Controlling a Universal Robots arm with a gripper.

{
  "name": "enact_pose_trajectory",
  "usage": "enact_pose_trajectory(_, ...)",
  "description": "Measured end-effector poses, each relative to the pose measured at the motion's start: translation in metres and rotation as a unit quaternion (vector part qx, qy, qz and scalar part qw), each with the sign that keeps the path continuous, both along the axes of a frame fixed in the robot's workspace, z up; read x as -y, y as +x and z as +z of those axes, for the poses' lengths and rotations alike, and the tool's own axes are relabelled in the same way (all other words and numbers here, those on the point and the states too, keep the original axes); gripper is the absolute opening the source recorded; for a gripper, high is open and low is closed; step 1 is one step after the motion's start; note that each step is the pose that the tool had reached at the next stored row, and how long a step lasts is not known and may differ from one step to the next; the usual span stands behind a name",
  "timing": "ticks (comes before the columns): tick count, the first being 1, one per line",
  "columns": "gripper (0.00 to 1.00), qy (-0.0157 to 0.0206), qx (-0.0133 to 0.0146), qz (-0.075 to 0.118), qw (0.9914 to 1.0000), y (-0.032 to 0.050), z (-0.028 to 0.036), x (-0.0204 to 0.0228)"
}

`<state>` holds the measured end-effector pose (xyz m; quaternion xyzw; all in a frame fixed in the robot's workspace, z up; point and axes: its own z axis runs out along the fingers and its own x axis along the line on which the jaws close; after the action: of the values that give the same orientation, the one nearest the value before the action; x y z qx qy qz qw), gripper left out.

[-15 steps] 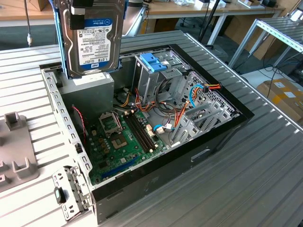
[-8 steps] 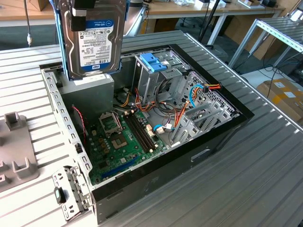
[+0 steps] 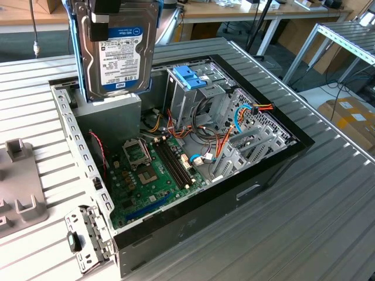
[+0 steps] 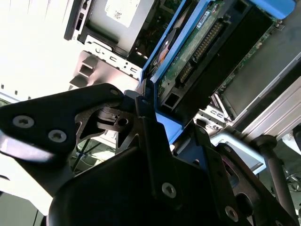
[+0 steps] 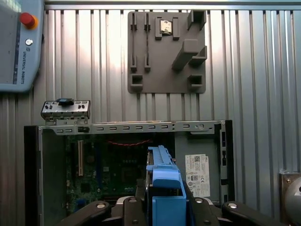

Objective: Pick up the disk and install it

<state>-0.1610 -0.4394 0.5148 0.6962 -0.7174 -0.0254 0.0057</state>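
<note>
The disk hangs upright above the back corner of the open computer case, on the exterior view's left. It is a silver-grey drive with a white label, framed by a blue carrier. My gripper is shut on its upper end. In the first wrist view the blue carrier stands edge-on between the black fingers, over the case's interior. The second wrist view shows the disk's green circuit board and its blue rail running away from my gripper.
Inside the case are the motherboard, a grey power supply under the disk, and a metal drive cage with a blue clip and loose cables. A grey fixture plate, a metal bracket and a teach pendant lie on the ribbed table.
</note>
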Motion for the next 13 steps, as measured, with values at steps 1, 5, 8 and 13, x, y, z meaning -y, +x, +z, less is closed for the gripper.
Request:
enact_pose_trajectory(1, 0.37, 0.0000, 0.0000, 0.000, 1.00000, 0.0000, 0.0000, 0.0005)
enact_pose_trajectory(5, 0.37, 0.0000, 0.0000, 0.000, 1.00000, 0.0002, -0.0002, 0.0029)
enact_pose_trajectory(8, 0.37, 0.0000, 0.0000, 0.000, 1.00000, 0.0003, -0.0003, 0.0049)
enact_pose_trajectory(13, 0.37, 0.0000, 0.0000, 0.000, 1.00000, 0.0005, -0.0005, 0.0079)
